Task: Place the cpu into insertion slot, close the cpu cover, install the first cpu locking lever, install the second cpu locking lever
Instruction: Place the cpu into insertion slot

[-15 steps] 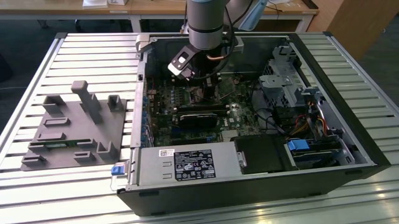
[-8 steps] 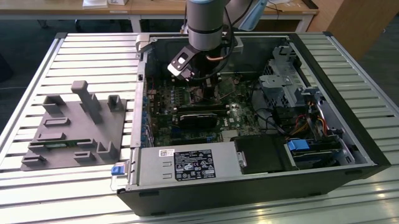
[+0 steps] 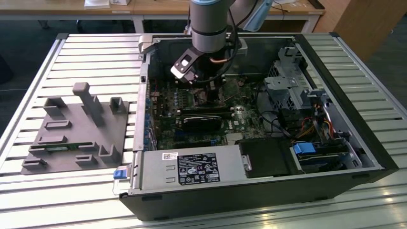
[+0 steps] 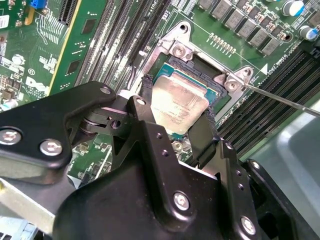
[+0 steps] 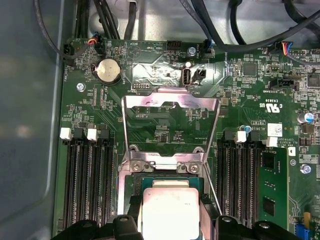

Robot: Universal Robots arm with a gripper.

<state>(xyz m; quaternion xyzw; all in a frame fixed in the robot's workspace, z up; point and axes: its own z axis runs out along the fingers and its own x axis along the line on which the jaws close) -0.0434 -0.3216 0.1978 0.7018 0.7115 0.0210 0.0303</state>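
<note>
The cpu (image 4: 178,105), a flat silver-grey square chip, lies slightly tilted right over the black-rimmed insertion slot (image 4: 196,66); I cannot tell whether it is seated. My gripper (image 4: 177,114) is shut on it, with a black finger (image 4: 148,97) against each of two opposite edges. In the first wrist view the cpu (image 5: 170,212) sits between the fingers (image 5: 131,212) above the slot (image 5: 170,180). The cpu cover (image 5: 170,99), a silvery window frame, stands swung open behind the slot. A thin wire locking lever (image 4: 282,98) juts out free beside the slot. The arm (image 3: 210,28) reaches down into the computer case.
Long black memory slots (image 5: 87,185) flank the socket on both sides, and a green memory module (image 5: 272,187) stands in one. A coin battery (image 5: 108,71) and cables lie beyond the cover. A black heatsink block (image 3: 203,121) lies inside the case (image 3: 356,157). A grey fixture (image 3: 76,129) lies at the exterior view's left.
</note>
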